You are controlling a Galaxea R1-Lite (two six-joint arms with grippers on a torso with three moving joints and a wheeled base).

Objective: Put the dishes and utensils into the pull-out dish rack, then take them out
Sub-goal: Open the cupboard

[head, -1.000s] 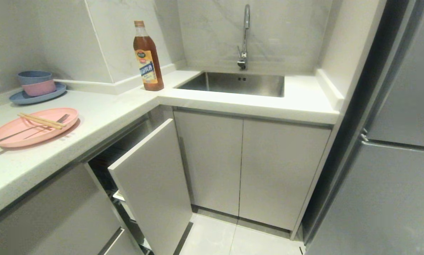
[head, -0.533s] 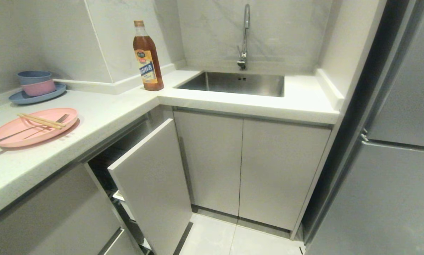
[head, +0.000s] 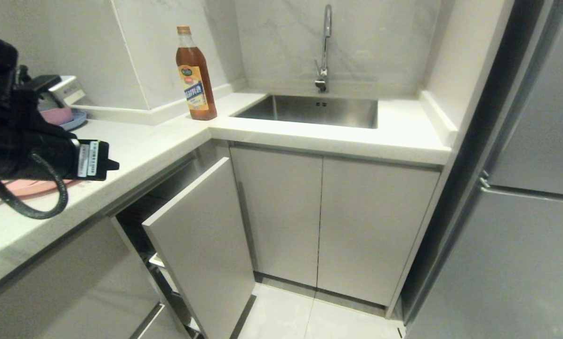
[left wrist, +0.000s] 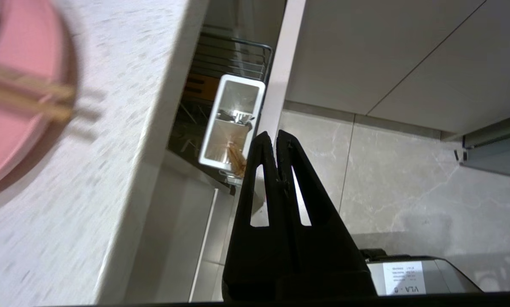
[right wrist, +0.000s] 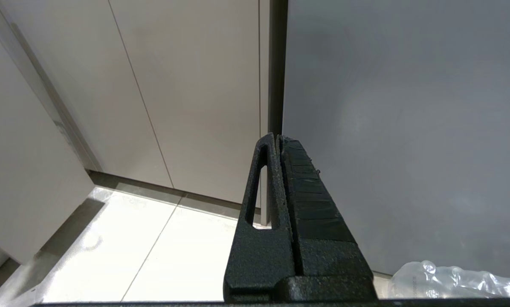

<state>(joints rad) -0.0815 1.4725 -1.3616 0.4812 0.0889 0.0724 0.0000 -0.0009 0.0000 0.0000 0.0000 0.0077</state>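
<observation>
loading looks barely begun: left gripper point(left wrist: 276, 137), jaws clenched and empty, hangs over the bench point(head: 135, 146) edge; next, keep them shut and draw the pull-out rack's door further open.

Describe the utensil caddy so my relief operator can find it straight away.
Find the counter edge beside the sink cabinet; below it the pull-out dish rack stands open. The utensil caddy sits at its front: the only white, open-topped rectangular box among chrome wires.
</observation>
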